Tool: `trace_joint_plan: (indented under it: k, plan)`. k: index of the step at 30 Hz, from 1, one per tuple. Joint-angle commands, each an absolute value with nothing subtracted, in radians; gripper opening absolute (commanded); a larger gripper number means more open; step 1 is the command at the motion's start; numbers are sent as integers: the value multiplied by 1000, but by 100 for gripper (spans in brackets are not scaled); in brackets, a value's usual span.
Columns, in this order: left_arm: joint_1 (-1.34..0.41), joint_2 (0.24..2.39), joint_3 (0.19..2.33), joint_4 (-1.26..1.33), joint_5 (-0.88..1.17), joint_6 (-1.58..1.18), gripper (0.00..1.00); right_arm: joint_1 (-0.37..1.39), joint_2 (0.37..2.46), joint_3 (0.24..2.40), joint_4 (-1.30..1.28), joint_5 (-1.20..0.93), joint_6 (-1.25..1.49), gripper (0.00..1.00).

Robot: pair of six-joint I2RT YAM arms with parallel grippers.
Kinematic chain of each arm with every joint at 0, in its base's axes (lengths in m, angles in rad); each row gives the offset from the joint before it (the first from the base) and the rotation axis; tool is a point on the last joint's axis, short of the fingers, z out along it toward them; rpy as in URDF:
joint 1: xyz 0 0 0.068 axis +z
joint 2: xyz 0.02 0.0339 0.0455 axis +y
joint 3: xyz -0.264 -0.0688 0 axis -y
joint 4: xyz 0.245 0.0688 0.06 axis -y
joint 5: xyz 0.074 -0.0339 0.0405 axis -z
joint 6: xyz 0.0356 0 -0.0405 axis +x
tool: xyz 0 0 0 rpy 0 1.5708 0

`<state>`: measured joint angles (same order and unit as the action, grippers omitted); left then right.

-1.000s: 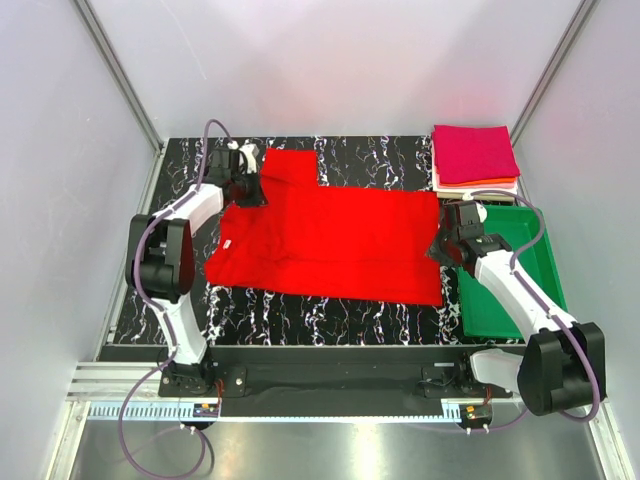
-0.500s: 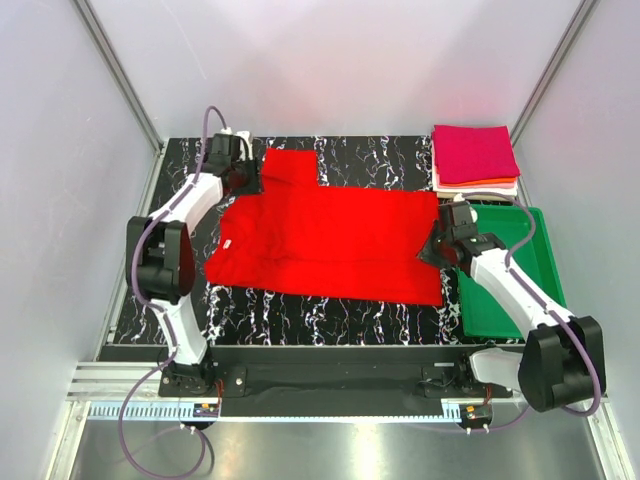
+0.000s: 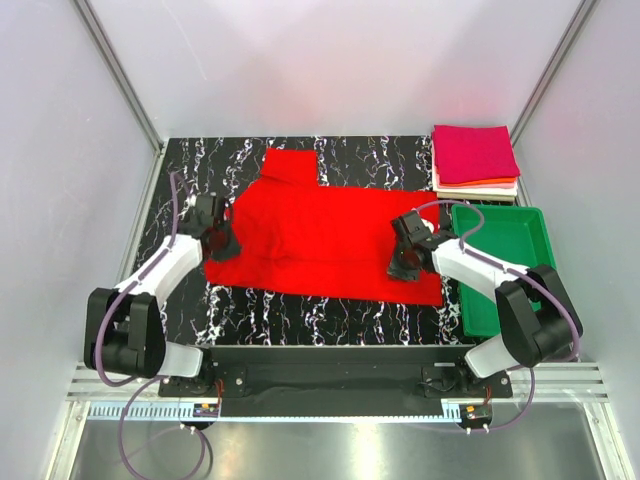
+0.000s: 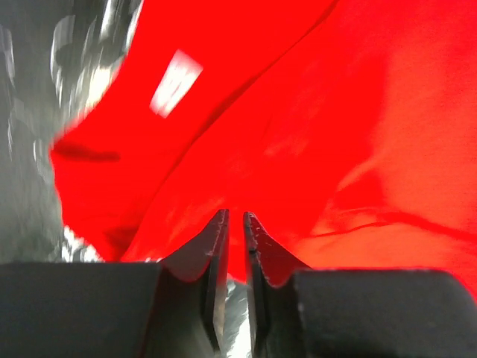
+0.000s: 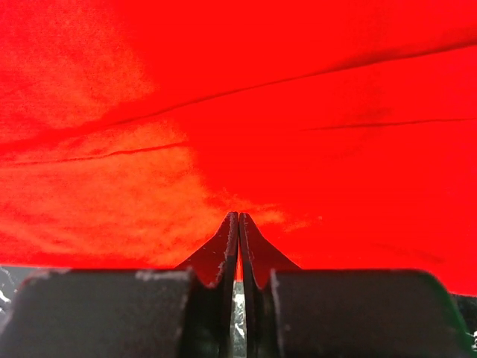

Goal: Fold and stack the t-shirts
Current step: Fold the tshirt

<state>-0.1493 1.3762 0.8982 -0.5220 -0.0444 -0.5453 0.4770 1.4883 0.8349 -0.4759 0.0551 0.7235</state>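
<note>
I see the red t-shirt spread flat on the marbled table, its upper right corner close to the folded stack at the far right. My right gripper is shut above the cloth near its right end. The left gripper shows a thin slit with red cloth in it at the neck end. It's light and limp, so I judge it will sag; hems and corners are the holds

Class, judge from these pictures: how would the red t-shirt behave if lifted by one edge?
Probably floppy: the red t-shirt creases at the left end effector. Likely light, being thin cloth lying flat. Unlikely to roll.
</note>
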Motion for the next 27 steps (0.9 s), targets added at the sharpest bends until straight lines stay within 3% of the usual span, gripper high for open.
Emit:
trace_joint_plan:
  k: [1, 5, 18, 22, 27]
  plan:
    - [-153, 1335, 828, -471, -112, -634, 15, 483, 1488, 812, -439, 113, 729, 7]
    - [-152, 1373, 796, -471, -231, -658, 7, 482, 1493, 761, -448, 149, 736, 6]
    - [-153, 1562, 834, -569, -549, -778, 1, 482, 1378, 650, -465, 179, 768, 5]
    - [-153, 1529, 868, -594, -569, -759, 6, 482, 1367, 634, -466, 172, 782, 4]
    - [-160, 1445, 943, -604, -489, -643, 24, 482, 1327, 632, -466, 144, 781, 5]
